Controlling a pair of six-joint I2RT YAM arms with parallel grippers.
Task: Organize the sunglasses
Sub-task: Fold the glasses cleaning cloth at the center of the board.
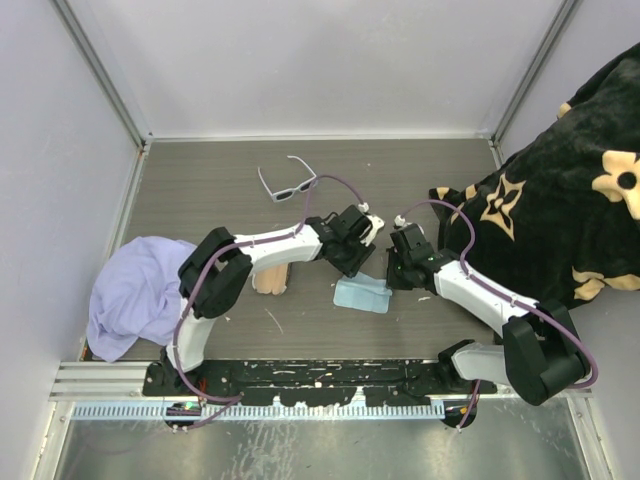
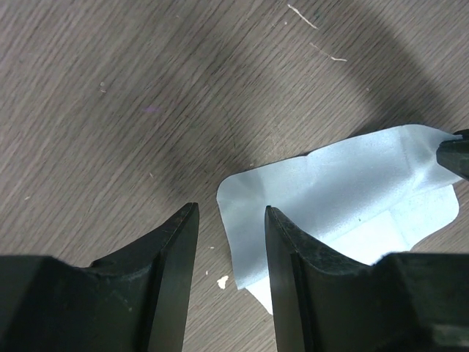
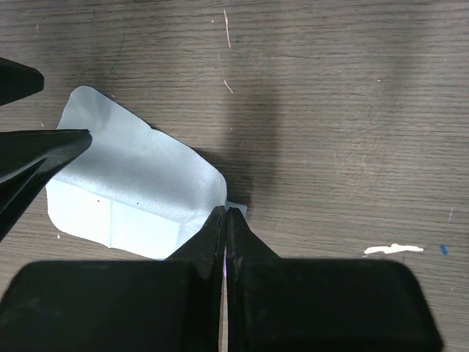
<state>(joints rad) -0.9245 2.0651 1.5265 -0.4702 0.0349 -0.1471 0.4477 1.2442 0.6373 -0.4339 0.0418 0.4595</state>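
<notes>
- The sunglasses (image 1: 288, 183) lie on the table (image 1: 220, 200), on the far side. They are well apart from both grippers. Their thin white arms are folded out.
- The left gripper (image 2: 231, 209) has its two fingers a little way apart. Bare table and an edge of the light blue cloth show in the gap, but they hold nothing.
- One of its fingers (image 2: 293, 249) sits over the edge of the light blue cloth (image 2: 344, 191). The other finger is over the wood just beside the cloth.
- The right gripper (image 3: 226, 211) has its fingers pressed tight together.
- Its tips are right at a corner of the light blue cloth. A tiny bit of cloth peeks out beside them. It is too hard to see if the cloth is pinched between them.
- The two grippers point at the cloth from opposite sides, and each one's black tip shows in the other's wrist view.
- The cloth is partly raised off the table, with a fold line across it. It is near the front, between the two arms.
- A small tan thing (image 1: 270, 280) peeks out from under the left arm. What it is cannot be seen.
- A purple cloth (image 1: 135, 290) is heaped at the left edge of the table.
- A black blanket (image 1: 560, 200) with pale flowers fills the right side, behind the right arm.
</notes>
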